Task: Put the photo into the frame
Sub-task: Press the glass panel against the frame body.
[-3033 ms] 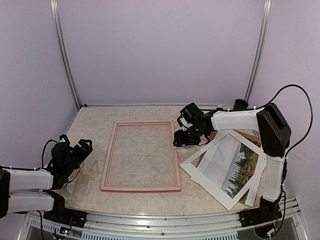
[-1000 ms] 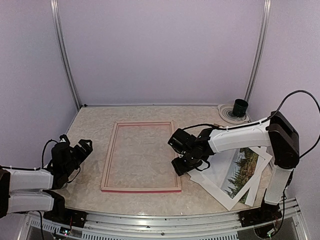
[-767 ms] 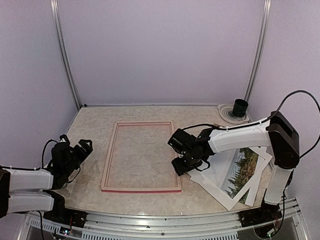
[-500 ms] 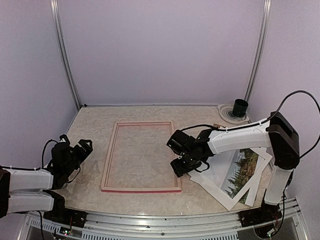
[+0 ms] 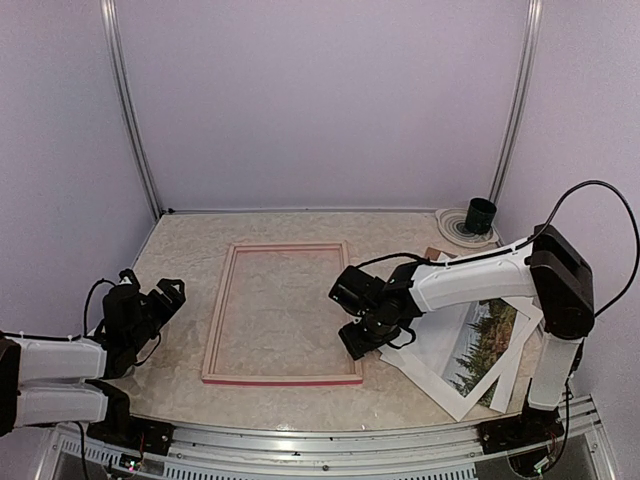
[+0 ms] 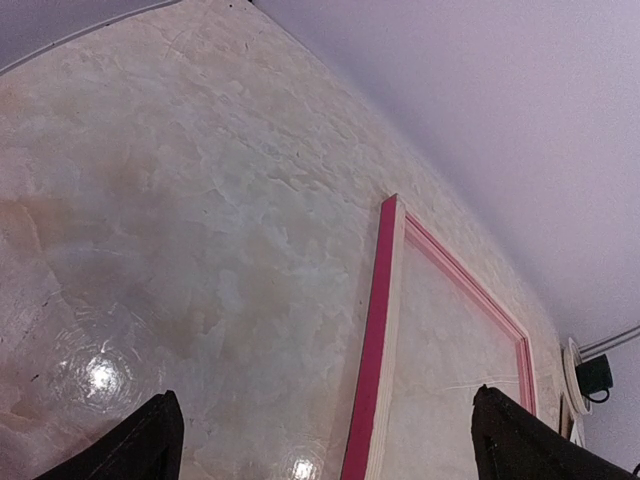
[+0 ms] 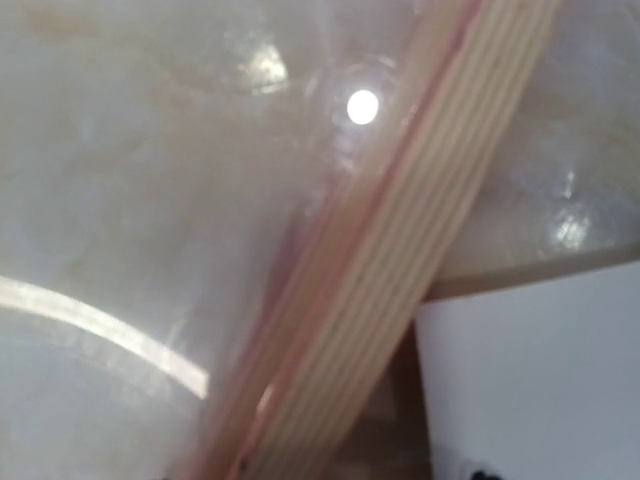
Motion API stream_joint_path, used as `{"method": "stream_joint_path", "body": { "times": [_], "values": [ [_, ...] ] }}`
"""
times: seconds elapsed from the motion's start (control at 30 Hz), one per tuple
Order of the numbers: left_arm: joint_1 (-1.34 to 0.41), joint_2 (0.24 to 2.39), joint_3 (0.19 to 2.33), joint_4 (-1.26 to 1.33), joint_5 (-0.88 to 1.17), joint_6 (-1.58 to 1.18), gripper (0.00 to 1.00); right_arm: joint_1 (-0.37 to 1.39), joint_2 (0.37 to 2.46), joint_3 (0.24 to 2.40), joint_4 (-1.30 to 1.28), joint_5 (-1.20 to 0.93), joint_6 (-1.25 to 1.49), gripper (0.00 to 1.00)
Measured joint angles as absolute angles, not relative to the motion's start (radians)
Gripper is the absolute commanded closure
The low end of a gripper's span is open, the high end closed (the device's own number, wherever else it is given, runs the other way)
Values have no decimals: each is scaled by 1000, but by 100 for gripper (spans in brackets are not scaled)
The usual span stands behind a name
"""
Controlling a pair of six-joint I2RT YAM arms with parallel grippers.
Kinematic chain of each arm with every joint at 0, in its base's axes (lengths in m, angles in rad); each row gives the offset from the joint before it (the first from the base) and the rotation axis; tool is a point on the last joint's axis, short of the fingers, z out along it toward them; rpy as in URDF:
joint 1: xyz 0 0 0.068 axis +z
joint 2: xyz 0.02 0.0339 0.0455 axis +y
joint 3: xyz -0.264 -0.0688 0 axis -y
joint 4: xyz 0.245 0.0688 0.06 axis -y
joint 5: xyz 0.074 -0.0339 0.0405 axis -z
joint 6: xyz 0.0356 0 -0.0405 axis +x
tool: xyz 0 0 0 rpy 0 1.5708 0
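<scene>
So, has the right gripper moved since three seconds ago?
Yes. The right gripper went from the far right corner of the frame toward the table's near edge, along the frame's right rail.

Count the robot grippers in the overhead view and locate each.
2. The left gripper is by the table's left edge; the right gripper is at the frame's near right corner.

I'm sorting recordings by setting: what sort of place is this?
Probably a lab robot enclosure: plain lilac walls, metal corner rails, and left arm and right arm bolted to a marbled table.
</scene>
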State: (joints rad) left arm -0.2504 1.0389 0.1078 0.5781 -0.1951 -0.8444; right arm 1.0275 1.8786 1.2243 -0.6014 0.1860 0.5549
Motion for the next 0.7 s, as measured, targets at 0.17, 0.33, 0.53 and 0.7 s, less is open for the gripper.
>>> {"method": "stream_joint_path", "body": {
  "times": [0.17, 0.33, 0.53, 0.7],
  "values": [
    [-250, 1039, 108, 578, -195, -844, 1, 1028, 1884, 1226, -600, 186, 554, 36],
    [-250, 1039, 108, 578, -195, -844, 1, 1029, 1891, 1229, -599, 184, 554, 36],
    [-250, 1039, 108, 578, -195, -845, 1, 1030, 1884, 1233, -604, 184, 544, 36],
    [-250, 1039, 108, 578, -195, -845, 1, 1029, 1871, 1303, -634, 213, 531, 35]
  ]
}}
